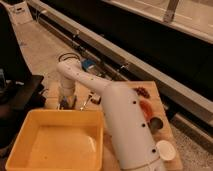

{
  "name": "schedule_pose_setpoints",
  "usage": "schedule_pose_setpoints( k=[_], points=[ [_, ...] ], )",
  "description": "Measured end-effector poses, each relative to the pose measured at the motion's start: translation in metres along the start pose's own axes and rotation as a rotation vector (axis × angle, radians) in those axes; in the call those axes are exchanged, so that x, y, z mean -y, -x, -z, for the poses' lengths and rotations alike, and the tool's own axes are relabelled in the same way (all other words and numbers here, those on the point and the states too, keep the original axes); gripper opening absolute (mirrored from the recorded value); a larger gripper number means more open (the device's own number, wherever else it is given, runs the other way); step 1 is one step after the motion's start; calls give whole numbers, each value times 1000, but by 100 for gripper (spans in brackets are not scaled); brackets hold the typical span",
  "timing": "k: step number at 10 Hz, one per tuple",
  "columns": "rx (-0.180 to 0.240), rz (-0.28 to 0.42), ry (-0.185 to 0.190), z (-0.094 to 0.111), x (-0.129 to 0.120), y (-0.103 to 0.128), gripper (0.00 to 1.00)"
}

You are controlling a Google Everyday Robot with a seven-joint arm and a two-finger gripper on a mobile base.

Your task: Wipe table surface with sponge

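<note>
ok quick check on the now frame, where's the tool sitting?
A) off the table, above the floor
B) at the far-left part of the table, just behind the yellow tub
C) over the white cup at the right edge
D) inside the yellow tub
B: the tool hangs low over the table surface at its far-left end, just beyond the back rim of the yellow tub, not inside it.

The white arm (127, 127) rises thick from the lower centre of the frame, narrows toward the upper left, then bends at an elbow and drops straight down. Its gripper (66, 103) hangs left of centre, pointing downward.
</note>
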Motion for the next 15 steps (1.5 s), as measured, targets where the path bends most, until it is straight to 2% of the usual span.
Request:
schedule_pose_setpoints(
  k=[2,4,7,9,11,12,15],
  points=[
    [-11,-56,17,9,-22,-4,0],
    [-19,-91,37,12,-32,-14,0],
    [-24,-92,40,10,-23,-50,0],
    [-22,-73,29,5,-9,-64,0],
    [-6,-38,22,-4,6,-58,0],
    [2,-24,6,-6,9,-49,0],
    [14,-17,-13,-8,6,-21,0]
  ],
)
